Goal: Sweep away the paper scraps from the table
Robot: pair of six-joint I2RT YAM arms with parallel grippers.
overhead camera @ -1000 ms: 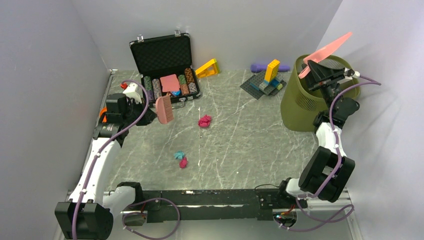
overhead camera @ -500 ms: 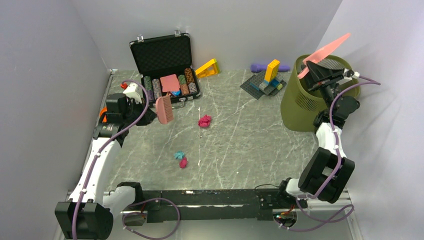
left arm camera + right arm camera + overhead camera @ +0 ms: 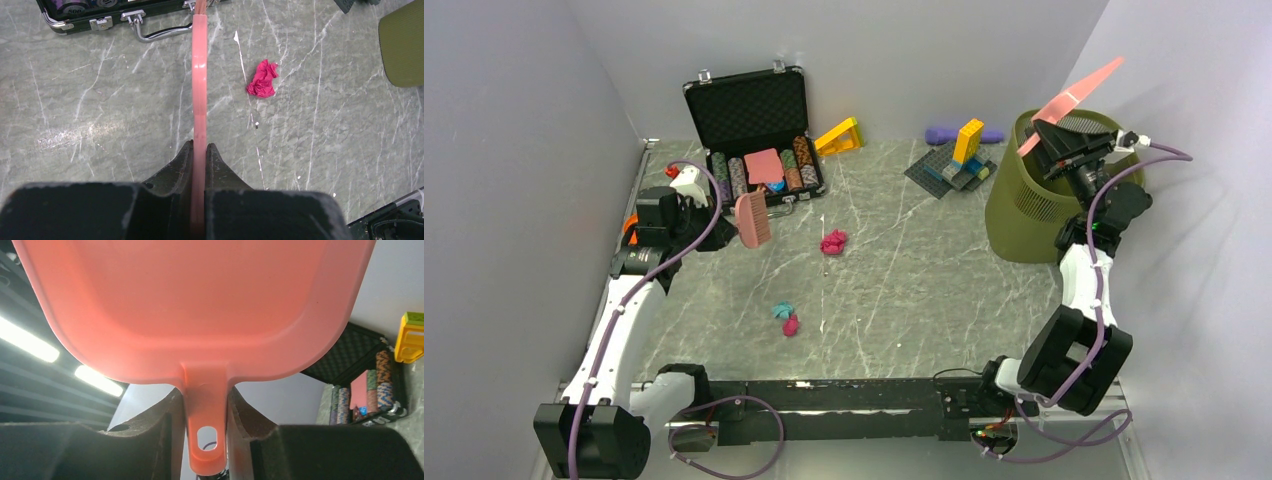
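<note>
- Desk (image 3: 924, 290): grey marble top with pale veins, walled by lavender panels (image 3: 524, 150).
- Scraps, three in view, all on the desk: a magenta wad (image 3: 833, 241) left of centre; nearer the arms, a teal wad (image 3: 781, 310) touching a small magenta wad (image 3: 791, 325). All are well apart from the bin.
- Left end effector (image 3: 714, 228): clamped narrow on the handle of a pink brush (image 3: 752, 218). From the wrist the brush (image 3: 199, 75) shows edge-on between the fingers (image 3: 182, 160), its far end by the case's front edge, the magenta wad (image 3: 262, 79) to its right.
- Right end effector (image 3: 1064, 140): gripping the handle of a pink dustpan (image 3: 1074, 100), raised over the bin, pan tilted up toward the right wall. From the wrist the pan (image 3: 195, 305) fills the view.
- Bin (image 3: 1034, 205): olive green, far right.
- Case (image 3: 759, 135): black, open, rows of chips, far left.
- Blocks: yellow wedge (image 3: 839, 137); grey plate (image 3: 944, 170) with a yellow tower.
</note>
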